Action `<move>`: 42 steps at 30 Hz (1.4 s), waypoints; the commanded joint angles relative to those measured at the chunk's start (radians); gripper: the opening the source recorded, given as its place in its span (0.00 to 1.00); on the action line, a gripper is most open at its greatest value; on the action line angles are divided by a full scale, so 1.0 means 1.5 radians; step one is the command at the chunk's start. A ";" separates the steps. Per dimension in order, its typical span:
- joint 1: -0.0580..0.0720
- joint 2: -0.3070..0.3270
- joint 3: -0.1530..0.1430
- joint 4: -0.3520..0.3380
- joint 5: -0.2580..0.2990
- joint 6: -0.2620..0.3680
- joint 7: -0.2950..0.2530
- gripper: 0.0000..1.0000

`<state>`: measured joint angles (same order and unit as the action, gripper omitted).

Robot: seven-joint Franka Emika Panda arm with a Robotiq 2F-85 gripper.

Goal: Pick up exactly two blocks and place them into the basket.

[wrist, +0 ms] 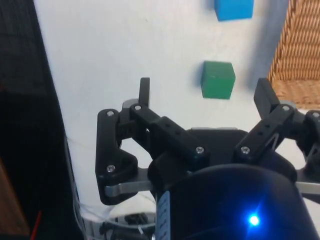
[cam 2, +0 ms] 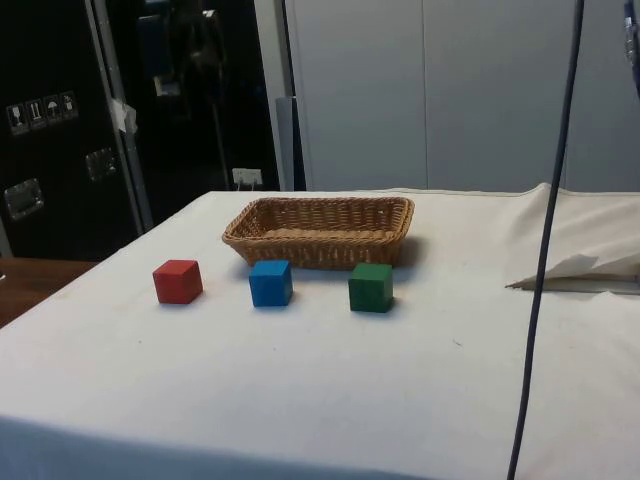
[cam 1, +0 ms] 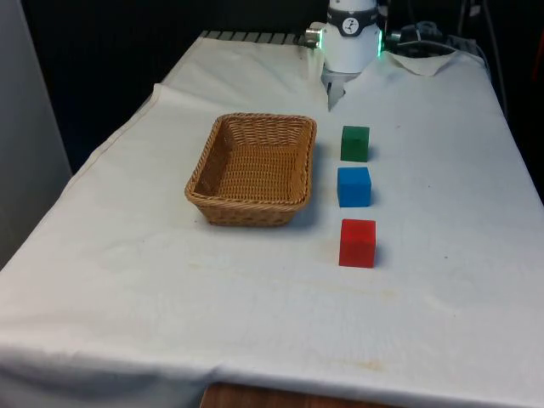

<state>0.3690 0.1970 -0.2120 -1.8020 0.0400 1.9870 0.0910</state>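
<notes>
Wrist view: gripper spread wide, empty, near green block. Best centred over block, lowered square, then closed, clear of basket.

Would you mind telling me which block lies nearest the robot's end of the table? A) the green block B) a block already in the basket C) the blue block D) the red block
A: in the front view the green block sits farthest up the row, closest to the arm, with the blue block next and the red block last; the basket holds none.
</notes>
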 commanded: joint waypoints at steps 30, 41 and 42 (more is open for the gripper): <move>-0.015 0.122 -0.003 0.069 0.002 0.149 -0.059 1.00; -0.031 0.167 -0.007 0.065 0.019 0.203 -0.118 1.00; -0.032 0.173 -0.009 0.067 0.022 0.207 -0.123 1.00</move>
<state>0.3330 0.4410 -0.2280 -1.7040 0.0570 2.2790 -0.0690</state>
